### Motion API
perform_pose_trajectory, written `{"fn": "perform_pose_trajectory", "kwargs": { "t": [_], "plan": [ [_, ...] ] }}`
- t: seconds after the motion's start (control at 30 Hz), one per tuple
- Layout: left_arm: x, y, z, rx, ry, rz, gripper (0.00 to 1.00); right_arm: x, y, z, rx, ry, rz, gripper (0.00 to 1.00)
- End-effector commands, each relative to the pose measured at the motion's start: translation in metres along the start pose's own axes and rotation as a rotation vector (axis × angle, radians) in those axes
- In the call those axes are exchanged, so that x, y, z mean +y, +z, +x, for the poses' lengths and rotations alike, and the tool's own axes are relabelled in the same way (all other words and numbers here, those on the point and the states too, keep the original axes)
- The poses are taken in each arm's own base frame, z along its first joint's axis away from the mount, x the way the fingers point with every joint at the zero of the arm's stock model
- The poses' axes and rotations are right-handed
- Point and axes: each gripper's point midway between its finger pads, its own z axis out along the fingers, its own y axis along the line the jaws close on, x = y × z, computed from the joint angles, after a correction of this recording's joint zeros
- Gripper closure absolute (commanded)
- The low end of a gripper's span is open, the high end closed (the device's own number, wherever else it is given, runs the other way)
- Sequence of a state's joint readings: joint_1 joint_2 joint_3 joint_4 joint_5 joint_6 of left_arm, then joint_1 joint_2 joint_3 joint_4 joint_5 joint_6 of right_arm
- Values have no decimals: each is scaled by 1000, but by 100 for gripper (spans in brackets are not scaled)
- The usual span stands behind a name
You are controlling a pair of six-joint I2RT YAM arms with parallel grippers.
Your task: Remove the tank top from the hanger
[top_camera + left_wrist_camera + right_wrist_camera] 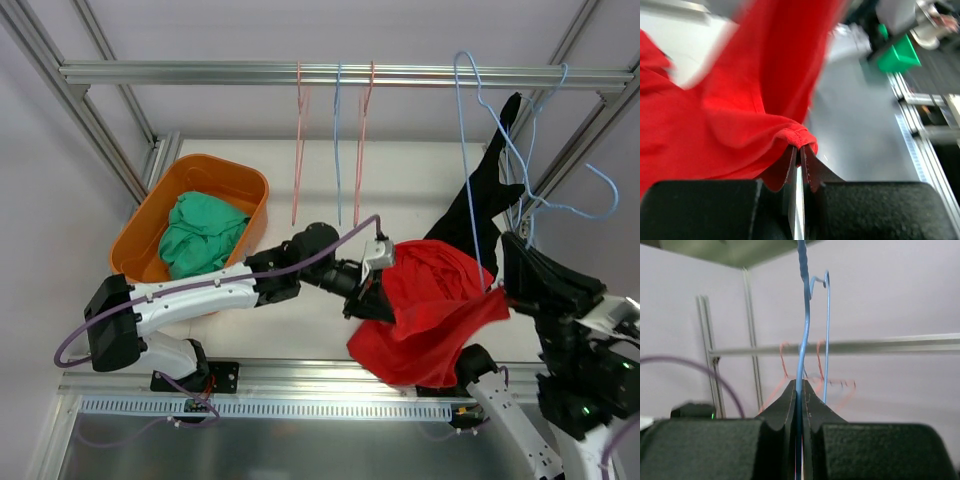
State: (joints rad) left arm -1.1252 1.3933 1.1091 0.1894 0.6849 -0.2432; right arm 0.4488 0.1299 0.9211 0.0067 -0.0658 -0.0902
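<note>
Top external: red tank top bunched btwn arms above counter, apparently partly on blue hanger. Left tool clamped on its hem, prob. to drag it off. Right tool pinches hanger wire, prob. steadying it vs. the pull.

You were working in a robotics lab cell: silver aluminium extrusion bars framed a plain white tabletop between blank pale walls. A white slotted cable duct ran along the near edge, and thin pink and blue wire hangers hung from the top bar.
</note>
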Motion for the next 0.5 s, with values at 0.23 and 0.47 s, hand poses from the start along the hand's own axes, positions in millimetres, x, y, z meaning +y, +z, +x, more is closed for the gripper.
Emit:
{"fn": "perform_pose_trajectory", "kwargs": {
  "t": [0.23, 0.47],
  "plan": [
    [31, -13, 93, 109, -115, -210, 93, -7, 84, -11, -276, -240, -55, 100],
    [81, -36, 127, 154, -180, -524, 95, -38, 46, 53, -55, -338, 56, 100]
  ]
}}
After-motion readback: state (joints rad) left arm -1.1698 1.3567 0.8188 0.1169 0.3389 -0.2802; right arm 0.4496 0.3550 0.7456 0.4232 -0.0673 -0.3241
